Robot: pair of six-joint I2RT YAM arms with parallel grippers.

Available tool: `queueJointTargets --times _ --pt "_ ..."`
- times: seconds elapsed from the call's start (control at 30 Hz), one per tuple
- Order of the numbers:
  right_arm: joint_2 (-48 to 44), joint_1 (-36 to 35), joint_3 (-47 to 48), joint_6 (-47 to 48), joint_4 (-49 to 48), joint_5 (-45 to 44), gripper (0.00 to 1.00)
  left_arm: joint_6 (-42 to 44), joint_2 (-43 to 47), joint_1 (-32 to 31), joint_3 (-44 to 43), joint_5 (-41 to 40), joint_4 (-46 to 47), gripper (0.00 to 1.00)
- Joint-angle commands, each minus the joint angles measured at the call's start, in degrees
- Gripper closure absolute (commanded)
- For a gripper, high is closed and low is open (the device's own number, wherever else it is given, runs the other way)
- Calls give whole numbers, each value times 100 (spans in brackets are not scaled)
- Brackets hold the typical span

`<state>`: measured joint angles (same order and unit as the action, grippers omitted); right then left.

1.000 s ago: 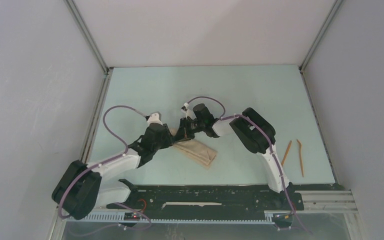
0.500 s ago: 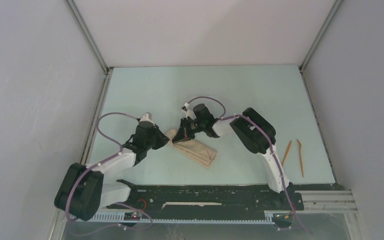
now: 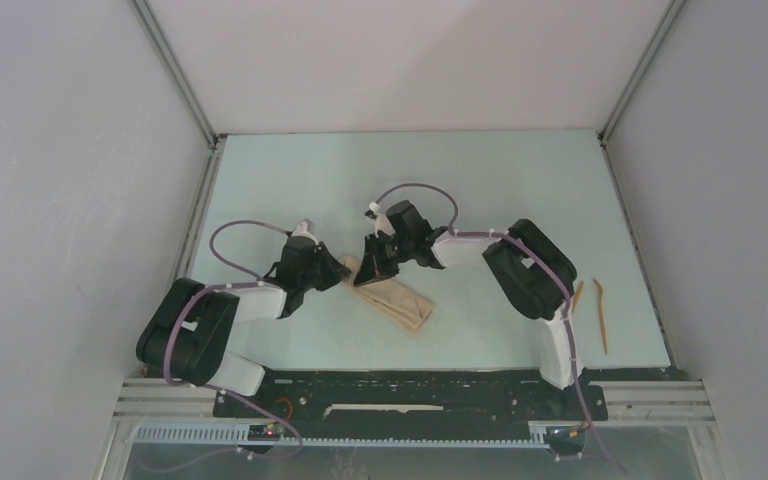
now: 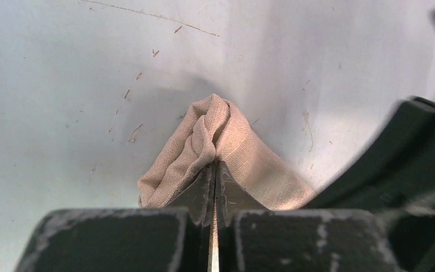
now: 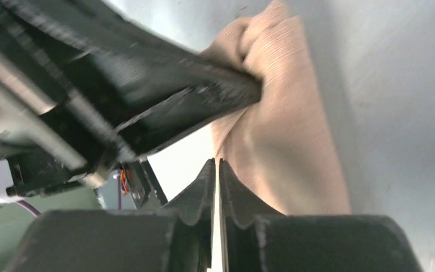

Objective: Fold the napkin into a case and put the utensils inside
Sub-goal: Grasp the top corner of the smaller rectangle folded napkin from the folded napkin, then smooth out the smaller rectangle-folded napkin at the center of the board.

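The tan napkin (image 3: pixel 392 302) is being seen folded into a narrow strip on the pale green table (image 3: pixel 310 190), near the middle. It is being held at its far-left end. That end is being pinched by the left gripper (image 4: pixel 213 165). Its jaws are being pressed tight together on the cloth, and the cloth is being bunched up into a little hump in front of them.

The right gripper (image 5: pixel 216 164) is being held just beside the same end, very close to the left one. Its jaws are being held together, with only a thin slit between them. Their tips are being seen right at the cloth, but it cannot be told if it is being touched by them or if any cloth is being caught in them.

The rest of the napkin is being rested flat on the table, slanting toward the near right. The two utensils (image 3: pixel 600 315) are being seen on the table far to the right, well apart from the napkin. One of them is being partly hidden by the right arm (image 3: pixel 530 270).
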<state>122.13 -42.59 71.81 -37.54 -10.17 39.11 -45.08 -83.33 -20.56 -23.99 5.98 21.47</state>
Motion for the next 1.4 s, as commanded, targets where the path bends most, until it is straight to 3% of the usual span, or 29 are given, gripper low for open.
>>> queueJointTargets --times 0.0,0.1,0.27,0.4,0.5,0.77,1.0,1.37 --pt "-1056 -92 116 1604 2036 -691 83 74 -198 25 289 -303 -386 100" --pt "-1336 -53 110 2129 2827 -1365 74 99 -123 29 374 -263 -390 100" --pt "-1607 -122 -131 2605 3182 -1614 56 160 91 34 474 -242 -471 100" --pt "-2022 -1036 -261 3606 3248 -3381 44 207 255 34 494 -281 -530 100" --pt "-2038 -1397 -259 3989 3222 -4173 44 248 265 29 461 -274 -580 100" --pt "-1869 -1614 -176 4136 3286 -4734 50 320 213 31 428 -239 -549 100" --pt "-1761 -1613 -162 4122 3256 -4579 57 361 212 32 415 -252 -556 100" --pt "-1582 -1676 -165 3934 3129 -4296 50 386 177 33 347 -288 -619 100"
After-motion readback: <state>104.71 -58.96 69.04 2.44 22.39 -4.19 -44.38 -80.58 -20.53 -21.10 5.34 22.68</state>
